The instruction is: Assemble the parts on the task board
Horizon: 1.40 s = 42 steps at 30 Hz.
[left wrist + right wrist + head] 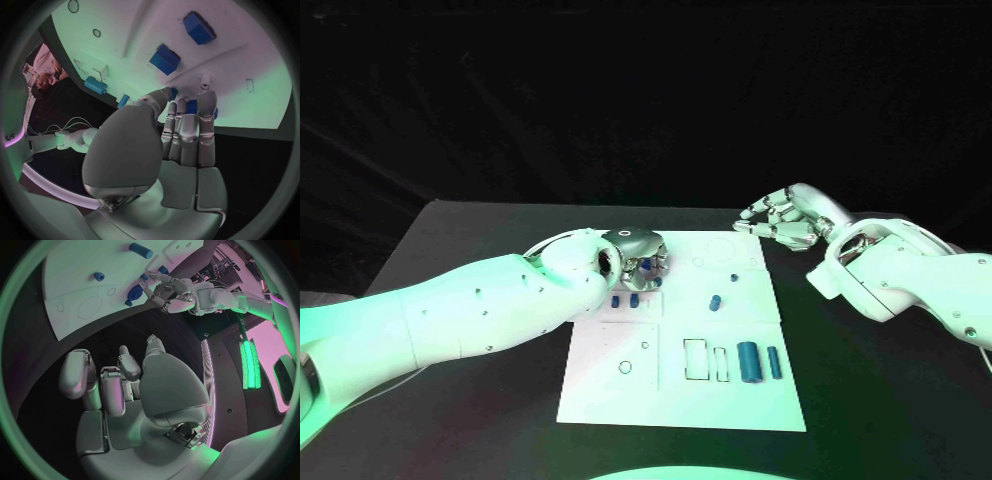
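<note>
The board (682,390) lies mid-table with blue parts (749,360) scattered on it. The left hand (635,262) hovers over the board's far left area, fingers bunched around a small blue piece (192,106); whether it truly pinches it I cannot tell. The right hand (783,222) hangs off the far right corner, fingers loosely curled, holding nothing. These pieces look light, rigid and smooth, likely slippery; best pinched across the sides, at the middle.
</note>
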### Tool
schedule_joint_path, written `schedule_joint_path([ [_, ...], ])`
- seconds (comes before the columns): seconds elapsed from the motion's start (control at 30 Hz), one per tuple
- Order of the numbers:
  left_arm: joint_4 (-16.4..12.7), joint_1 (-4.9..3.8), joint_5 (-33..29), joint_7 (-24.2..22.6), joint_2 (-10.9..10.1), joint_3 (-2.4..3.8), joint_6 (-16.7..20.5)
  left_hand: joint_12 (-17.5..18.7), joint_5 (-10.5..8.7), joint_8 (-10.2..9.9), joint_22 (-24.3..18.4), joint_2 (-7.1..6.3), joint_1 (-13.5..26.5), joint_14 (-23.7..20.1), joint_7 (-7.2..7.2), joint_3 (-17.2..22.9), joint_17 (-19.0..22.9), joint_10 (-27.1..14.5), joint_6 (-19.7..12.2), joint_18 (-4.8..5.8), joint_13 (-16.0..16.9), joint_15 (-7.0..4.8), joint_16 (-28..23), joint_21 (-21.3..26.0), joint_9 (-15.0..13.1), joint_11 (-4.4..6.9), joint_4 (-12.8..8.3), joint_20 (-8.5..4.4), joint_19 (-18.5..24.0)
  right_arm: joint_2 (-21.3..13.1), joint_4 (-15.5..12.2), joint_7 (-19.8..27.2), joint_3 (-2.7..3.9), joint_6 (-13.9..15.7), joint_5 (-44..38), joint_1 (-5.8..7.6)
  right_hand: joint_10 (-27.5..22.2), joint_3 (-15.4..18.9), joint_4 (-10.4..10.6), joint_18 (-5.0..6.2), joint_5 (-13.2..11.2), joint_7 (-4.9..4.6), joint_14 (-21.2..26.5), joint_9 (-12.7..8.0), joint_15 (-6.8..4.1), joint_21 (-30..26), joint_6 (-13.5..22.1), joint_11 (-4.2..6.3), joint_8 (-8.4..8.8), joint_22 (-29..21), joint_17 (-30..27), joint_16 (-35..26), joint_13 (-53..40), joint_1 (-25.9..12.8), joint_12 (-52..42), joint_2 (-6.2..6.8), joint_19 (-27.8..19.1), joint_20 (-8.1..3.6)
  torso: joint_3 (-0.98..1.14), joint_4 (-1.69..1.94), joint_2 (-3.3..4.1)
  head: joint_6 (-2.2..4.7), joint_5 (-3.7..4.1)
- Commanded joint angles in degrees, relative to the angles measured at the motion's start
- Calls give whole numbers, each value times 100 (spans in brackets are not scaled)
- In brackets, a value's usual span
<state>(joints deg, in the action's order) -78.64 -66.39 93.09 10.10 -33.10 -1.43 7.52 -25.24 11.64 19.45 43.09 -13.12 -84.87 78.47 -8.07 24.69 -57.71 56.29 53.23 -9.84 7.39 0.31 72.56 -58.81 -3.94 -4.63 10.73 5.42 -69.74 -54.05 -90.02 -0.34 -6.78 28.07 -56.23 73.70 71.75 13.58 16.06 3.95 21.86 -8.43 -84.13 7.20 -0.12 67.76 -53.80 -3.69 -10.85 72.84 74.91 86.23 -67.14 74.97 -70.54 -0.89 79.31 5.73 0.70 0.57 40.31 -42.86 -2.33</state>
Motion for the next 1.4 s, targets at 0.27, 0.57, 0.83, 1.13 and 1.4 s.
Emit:
schedule_joint_path([
  [0.27, 96, 15, 25, 15, 85, 4, -193, 76, -18, -104, 120, 28, -34, 57, -17, 64, -31, 67, 37, 112, -43, 13, 72, -114, 12, -25, -8, 7, -78, 8, -17, 44, 0, -25, -25, -3, -27, 36, 2, 116, 17, -1, -399, -6, -42, -19, 25, -3, -28, 0, 739, -37, -1, 15, 30, -33, -27, -24, 1, -1, 2, -15, 8],
  [0.57, 164, 17, -24, 5, 122, 5, -306, 125, -18, -166, 304, 105, -59, 129, 4, 139, -117, 228, 196, 137, -93, -12, 182, -273, -1, 0, -27, 6, -129, 14, -18, 45, 0, -30, -25, -3, -17, 39, 3, 114, 24, 1, -401, -6, -42, -13, 23, -3, -31, 6, 744, -34, -11, 16, 19, -35, -23, -24, 4, 1, 2, -26, 10],
  [0.83, 209, 19, -98, -56, 139, 5, -369, 295, -23, -255, 521, 203, -68, 217, 65, 237, -149, 525, 486, 164, -168, -64, 255, -457, -24, 66, -68, -9, -190, 18, -14, 49, 1, -30, -25, -3, -16, 44, 7, 114, 21, 2, -401, -6, -43, -14, 18, -2, -36, 7, 746, -34, -10, 11, 20, -39, -23, -24, 2, -2, 1, -34, 8],
  [1.13, 207, 22, -146, -117, 128, 6, -333, 554, -23, -379, 637, 243, -58, 246, 104, 284, -90, 811, 716, 178, -234, -103, 259, -559, -30, 115, -150, -46, -207, 21, -9, 50, 1, -28, -25, -3, -16, 45, 8, 114, 19, 2, -401, -5, -43, -14, 17, -2, -37, 8, 746, -34, -9, 9, 20, -39, -22, -24, -1, 3, 0, -43, 6],
  [1.4, 219, 23, -186, -155, 102, 7, -161, 789, -24, -503, 641, 213, -8, 228, 104, 283, -11, 935, 815, 176, -290, -107, 238, -568, -24, 110, -197, -60, -170, 24, -4, 49, 1, -25, -25, -3, -16, 45, 8, 114, 19, 2, -401, -5, -43, -14, 17, -2, -37, 8, 746, -34, -9, 9, 20, -39, -22, -24, -3, 2, -1, -43, 1],
])
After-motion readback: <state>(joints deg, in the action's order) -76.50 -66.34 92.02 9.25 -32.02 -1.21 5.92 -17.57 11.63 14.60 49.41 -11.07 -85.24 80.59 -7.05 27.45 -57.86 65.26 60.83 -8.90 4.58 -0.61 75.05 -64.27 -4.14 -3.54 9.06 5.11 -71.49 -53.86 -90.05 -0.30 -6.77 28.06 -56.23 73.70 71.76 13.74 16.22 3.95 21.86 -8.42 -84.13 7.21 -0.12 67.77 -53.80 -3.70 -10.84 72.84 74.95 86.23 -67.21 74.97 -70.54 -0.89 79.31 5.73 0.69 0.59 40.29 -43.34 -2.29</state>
